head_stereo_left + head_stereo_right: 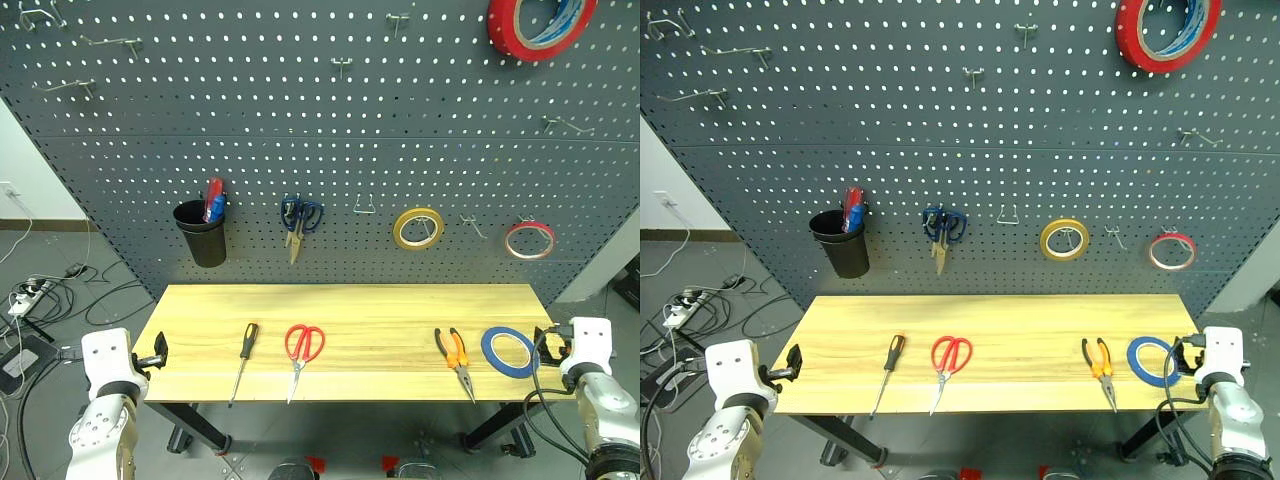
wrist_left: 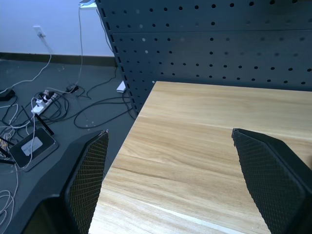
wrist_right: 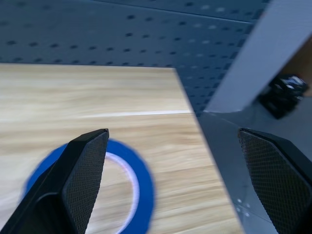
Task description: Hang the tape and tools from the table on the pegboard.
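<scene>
Long light wooden-topped bench with black metal legs, standing against a large dark grey pegboard with rows of small holes. Four items lie in a row near the front edge of the bench, well apart from each other. From the robot's left: one black-and-orange-handled screwdriver, one pair of red-handled scissors, one pair of orange-handled needle-nose pliers, and one thin flat ring of blue tape lying flat near the right end.

On the pegboard hang one black cup holding a red-and-blue item, one pair of dark blue-handled scissors, one yellow tape ring, one small red tape ring, and one large red tape roll at the upper right. Several metal hooks stand bare.

Left claw: fingers spread wide, holding nothing, just off the left end of the bench. Right claw: fingers spread wide, holding nothing, at the right end of the bench just beside the blue tape ring; in the right wrist view one finger overlaps the ring.
</scene>
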Robot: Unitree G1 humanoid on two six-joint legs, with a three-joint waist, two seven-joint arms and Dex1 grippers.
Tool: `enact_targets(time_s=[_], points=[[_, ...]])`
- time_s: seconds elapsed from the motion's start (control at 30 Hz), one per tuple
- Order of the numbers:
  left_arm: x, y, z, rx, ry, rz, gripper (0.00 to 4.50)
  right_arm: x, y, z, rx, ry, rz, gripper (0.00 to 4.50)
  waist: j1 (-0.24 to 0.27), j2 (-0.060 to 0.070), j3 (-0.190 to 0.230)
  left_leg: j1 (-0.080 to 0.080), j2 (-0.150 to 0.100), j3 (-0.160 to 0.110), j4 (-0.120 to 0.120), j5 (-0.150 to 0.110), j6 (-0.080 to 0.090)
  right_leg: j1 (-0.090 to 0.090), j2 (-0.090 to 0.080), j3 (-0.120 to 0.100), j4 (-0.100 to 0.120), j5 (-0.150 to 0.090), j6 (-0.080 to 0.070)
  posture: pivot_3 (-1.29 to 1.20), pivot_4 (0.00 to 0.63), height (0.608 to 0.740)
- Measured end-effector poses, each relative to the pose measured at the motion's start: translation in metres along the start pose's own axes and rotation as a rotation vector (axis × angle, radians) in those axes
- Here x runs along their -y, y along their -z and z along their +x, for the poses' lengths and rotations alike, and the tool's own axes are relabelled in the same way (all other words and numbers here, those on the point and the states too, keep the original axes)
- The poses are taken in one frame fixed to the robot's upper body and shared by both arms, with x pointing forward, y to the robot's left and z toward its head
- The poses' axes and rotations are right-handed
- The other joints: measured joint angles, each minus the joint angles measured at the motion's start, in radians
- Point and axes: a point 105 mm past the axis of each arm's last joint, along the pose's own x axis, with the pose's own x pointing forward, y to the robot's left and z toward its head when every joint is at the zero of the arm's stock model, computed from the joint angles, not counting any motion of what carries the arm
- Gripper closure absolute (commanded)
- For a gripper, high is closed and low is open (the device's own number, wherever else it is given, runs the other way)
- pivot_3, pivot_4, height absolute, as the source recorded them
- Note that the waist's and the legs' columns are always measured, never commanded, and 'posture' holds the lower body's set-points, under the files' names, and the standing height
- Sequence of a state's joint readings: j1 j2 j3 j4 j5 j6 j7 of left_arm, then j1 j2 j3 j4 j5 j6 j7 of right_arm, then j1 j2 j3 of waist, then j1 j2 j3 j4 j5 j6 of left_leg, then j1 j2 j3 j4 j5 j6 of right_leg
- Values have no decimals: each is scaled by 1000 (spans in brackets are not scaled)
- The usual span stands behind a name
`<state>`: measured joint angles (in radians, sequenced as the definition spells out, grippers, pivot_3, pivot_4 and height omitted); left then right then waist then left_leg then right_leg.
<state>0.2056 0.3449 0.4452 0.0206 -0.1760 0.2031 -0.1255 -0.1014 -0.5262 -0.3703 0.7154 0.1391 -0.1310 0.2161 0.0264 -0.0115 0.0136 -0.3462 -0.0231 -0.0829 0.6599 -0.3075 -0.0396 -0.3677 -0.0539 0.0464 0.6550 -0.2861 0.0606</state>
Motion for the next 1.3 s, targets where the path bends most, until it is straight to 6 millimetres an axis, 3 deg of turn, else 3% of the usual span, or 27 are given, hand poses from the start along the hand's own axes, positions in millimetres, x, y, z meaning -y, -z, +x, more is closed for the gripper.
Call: enact_targets(time_s=[0.4,0.57,0.77,0.87,0.97,1.07,1.3], points=[[4,5,-4,-10,27,40,240,0,1,-1,4,-35,-23,0,1,0,0,0,0,0,0,0,0,0,0,0,0,0,0,116,0,740],[21,-17,-3,54,105,123,240,-22,0,-9,12,-184,-88,0,4,0,0,0,0,0,0,0,0,0,0,-1,0,0,0,93,22,740],[57,-74,1,224,256,240,240,-35,0,-27,-17,-281,-125,0,2,6,27,1,1,-1,0,0,1,3,0,-1,-2,0,0,50,87,740],[83,-85,-4,247,412,267,240,-42,-5,-35,-44,-320,-108,0,-7,11,55,1,1,0,0,0,1,4,0,-1,-3,0,0,9,140,740],[119,-94,-16,261,645,282,240,-56,-19,-45,-43,-387,-115,0,-19,12,88,-1,1,-1,1,0,1,2,0,-2,-3,0,0,-7,163,740],[142,-104,-25,289,793,290,240,-69,-27,-49,-57,-437,-116,0,-32,11,111,-3,2,-3,1,0,1,0,0,-2,-3,0,0,-23,188,740],[193,-130,-53,344,1180,291,240,-106,-51,-32,-109,-550,-155,0,-62,6,167,-9,2,-4,2,0,1,-8,0,-1,1,1,0,-49,229,740]])
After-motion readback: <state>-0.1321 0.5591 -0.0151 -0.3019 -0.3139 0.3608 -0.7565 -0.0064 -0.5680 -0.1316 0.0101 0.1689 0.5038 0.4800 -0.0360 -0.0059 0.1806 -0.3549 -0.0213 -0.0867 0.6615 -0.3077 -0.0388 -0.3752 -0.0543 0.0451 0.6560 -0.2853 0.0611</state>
